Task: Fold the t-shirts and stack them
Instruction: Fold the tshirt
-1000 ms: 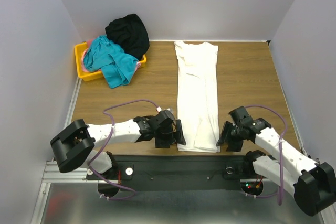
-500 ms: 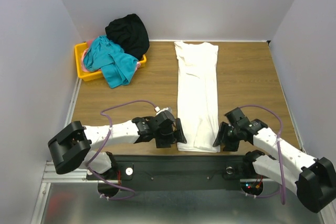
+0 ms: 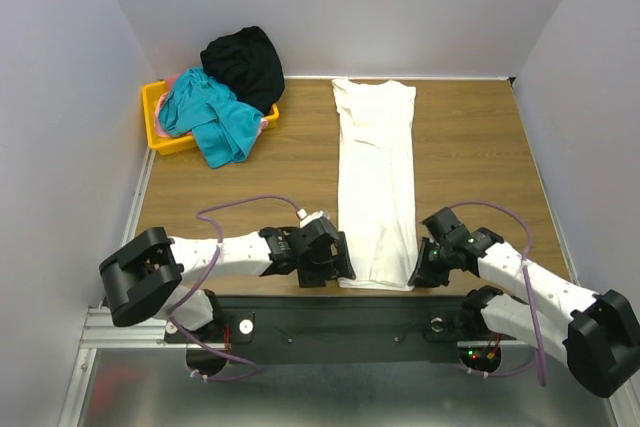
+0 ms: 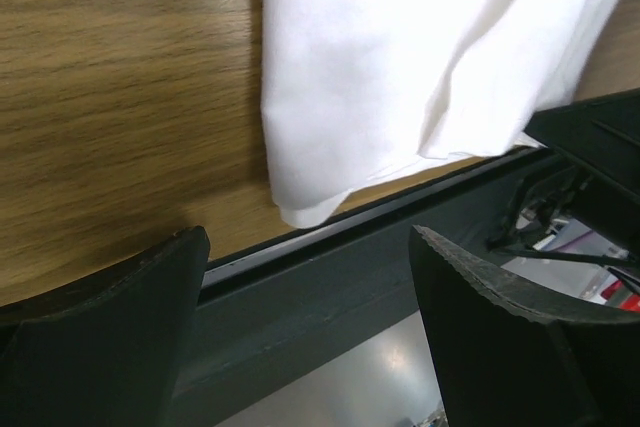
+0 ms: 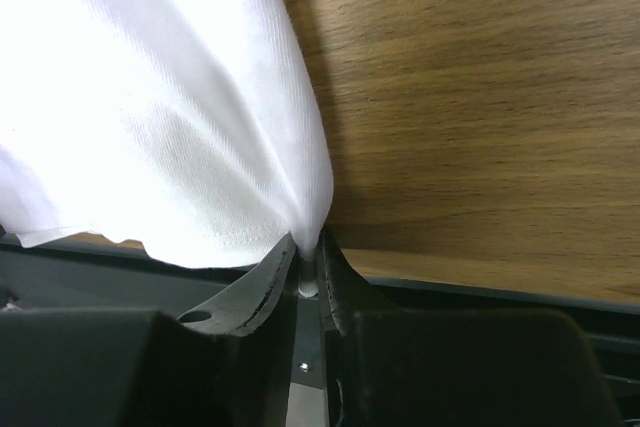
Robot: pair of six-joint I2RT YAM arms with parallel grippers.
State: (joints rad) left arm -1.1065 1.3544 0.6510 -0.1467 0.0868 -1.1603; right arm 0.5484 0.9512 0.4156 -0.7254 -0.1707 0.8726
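A white t-shirt [image 3: 376,182], folded into a long strip, lies down the middle of the wooden table from the back to the front edge. My right gripper [image 3: 415,275] is shut on its near right hem corner [image 5: 305,237]. My left gripper [image 3: 340,269] is open beside the near left hem corner [image 4: 305,209], with that corner lying free just ahead of the jaws. A pile of teal [image 3: 212,115], black [image 3: 243,62] and pink shirts fills a yellow bin [image 3: 153,122] at the back left.
The table's front edge has a dark metal rail [image 4: 330,277] just under the shirt hem. Grey walls close in the table on the left, back and right. Purple cables loop over both arms.
My right gripper has moved left onto the shirt's near right corner and shut on it. My left gripper has shifted slightly toward the near left corner and stays open.
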